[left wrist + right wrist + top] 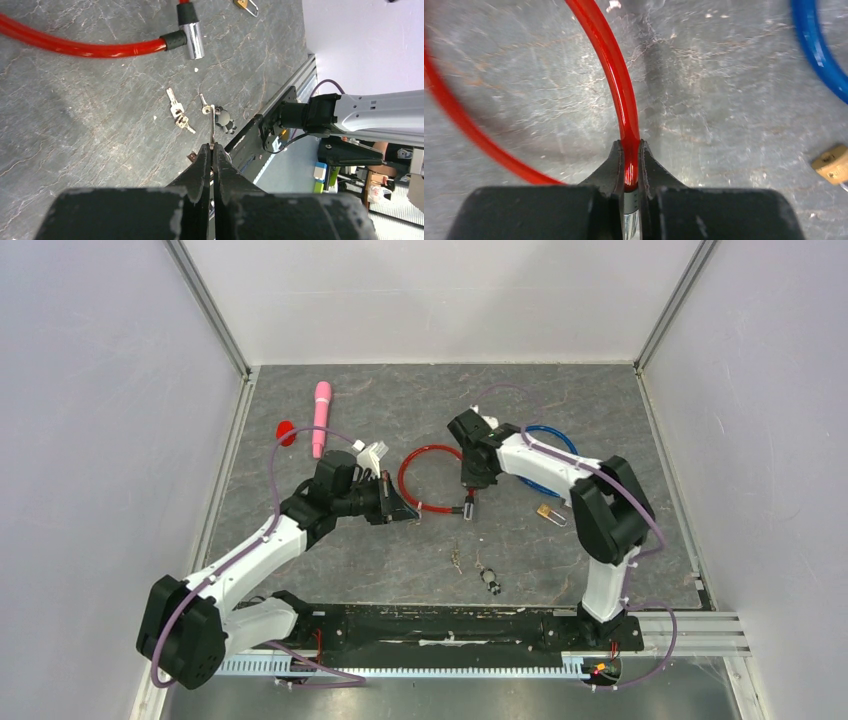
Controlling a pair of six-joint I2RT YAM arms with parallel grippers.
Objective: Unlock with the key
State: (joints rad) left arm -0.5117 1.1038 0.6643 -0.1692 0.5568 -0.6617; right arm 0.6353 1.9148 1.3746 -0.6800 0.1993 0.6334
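Two grippers clenched: left gripper (212, 150) on the key (212, 125), right gripper (629, 150) on our red cable (619, 85).
Key blade points ahead; we see the lock barrel (192, 37) beyond, slightly off-axis.

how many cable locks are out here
2. The red cable lock lies in the middle, pinched by the right gripper. The blue cable lock lies further right, partly hidden under the right arm. No others show.
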